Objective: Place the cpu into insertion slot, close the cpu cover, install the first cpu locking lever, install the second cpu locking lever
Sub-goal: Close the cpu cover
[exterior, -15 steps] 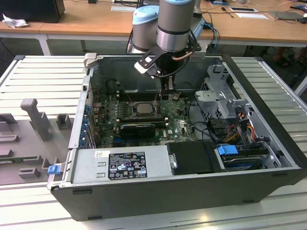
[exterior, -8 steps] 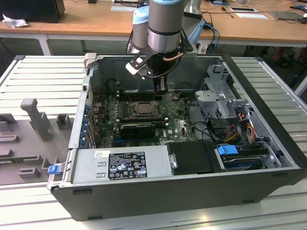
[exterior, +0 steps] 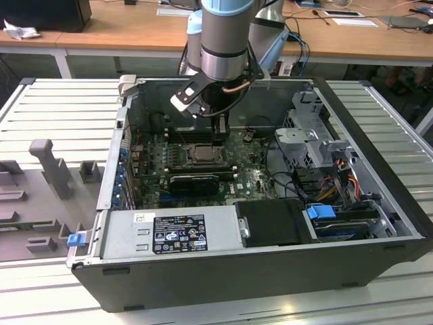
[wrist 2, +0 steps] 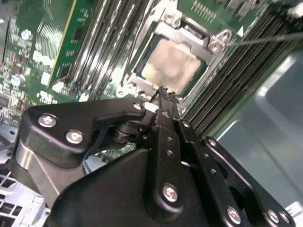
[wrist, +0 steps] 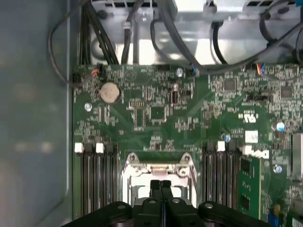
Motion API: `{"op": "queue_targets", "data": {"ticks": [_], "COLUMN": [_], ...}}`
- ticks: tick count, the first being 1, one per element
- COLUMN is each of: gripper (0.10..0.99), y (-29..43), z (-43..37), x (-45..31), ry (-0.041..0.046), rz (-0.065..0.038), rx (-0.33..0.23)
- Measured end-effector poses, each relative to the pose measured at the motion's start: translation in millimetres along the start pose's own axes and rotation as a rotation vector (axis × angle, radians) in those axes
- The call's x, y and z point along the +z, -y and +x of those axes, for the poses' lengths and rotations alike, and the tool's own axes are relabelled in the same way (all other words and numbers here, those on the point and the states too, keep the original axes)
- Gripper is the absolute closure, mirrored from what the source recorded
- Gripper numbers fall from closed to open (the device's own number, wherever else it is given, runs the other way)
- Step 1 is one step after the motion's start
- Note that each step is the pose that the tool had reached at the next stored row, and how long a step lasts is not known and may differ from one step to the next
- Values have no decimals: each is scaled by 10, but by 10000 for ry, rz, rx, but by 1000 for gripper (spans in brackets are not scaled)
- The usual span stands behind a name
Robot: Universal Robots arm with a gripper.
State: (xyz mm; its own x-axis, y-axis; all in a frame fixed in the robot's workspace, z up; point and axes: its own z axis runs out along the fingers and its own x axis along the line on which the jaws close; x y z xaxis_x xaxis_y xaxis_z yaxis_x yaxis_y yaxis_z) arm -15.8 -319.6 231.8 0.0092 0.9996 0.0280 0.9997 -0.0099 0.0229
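The cpu, a pale silvery square, lies in the insertion slot on the green board inside the open computer case. The cpu cover, a thin metal frame, lies flat around the chip; its near edge shows in the first wrist view. A thin metal lever rod stretches away from one corner of the socket. My gripper hangs just above the socket's edge, fingers pressed together and holding nothing. It appears in the exterior view and the first wrist view too.
Long black memory slots flank the socket on both sides. A black finned card sits in front of it, with the power supply along the case's front wall. A drive cage and cables occupy the exterior view's right.
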Motion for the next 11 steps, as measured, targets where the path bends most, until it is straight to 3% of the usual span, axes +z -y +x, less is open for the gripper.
{"op": "queue_targets", "data": {"ticks": [3, 11], "gripper": [980, 980], "y": [84, 160], "z": [-1, -2], "x": [-2, -3], "ry": [0, 0], "rz": [0, 1], "rx": [-6, -7]}}
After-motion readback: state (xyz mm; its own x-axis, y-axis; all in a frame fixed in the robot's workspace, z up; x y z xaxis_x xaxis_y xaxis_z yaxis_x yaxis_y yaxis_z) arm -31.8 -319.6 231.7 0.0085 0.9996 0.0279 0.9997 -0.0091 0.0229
